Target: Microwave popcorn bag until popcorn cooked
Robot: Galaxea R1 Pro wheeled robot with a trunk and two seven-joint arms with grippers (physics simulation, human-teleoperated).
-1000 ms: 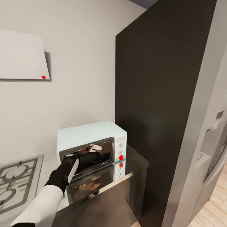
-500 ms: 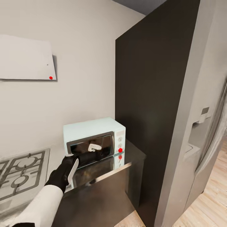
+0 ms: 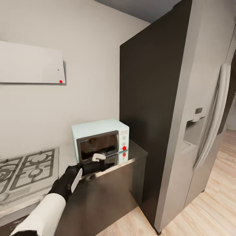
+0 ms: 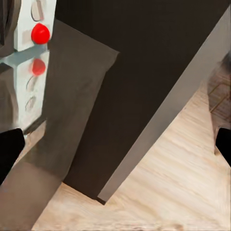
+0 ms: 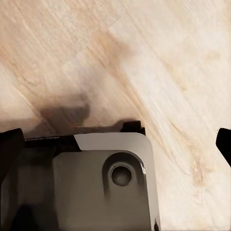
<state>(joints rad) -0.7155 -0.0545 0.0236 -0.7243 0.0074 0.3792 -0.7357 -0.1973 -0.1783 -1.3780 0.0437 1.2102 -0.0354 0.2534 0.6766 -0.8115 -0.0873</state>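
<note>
The pale-blue microwave (image 3: 98, 129) stands on the grey countertop (image 3: 136, 152) against the tall dark panel. Its dark glass door looks shut, so the popcorn bag and the popcorn are hidden. My left gripper (image 3: 103, 161) hovers just in front of the door's lower edge, over the countertop's front. In the left wrist view the left gripper (image 4: 115, 147) is open, its fingertips (image 4: 9, 151) wide apart and empty, with the microwave's red knob (image 4: 40, 32) off to one side. My right gripper (image 5: 115, 139) is open too and hangs empty over the wooden floor (image 5: 159, 57).
A grey gas hob (image 3: 28, 170) lies left of the microwave. A tall dark cabinet panel (image 3: 150, 114) and a steel fridge (image 3: 203, 108) rise to the right. A white range hood (image 3: 31, 64) hangs above the hob. The robot's base (image 5: 96, 187) sits under the right gripper.
The head view has pulled back, bringing more of the fridge and floor into sight. My left gripper has drawn back from the microwave's window to its lower front edge.
</note>
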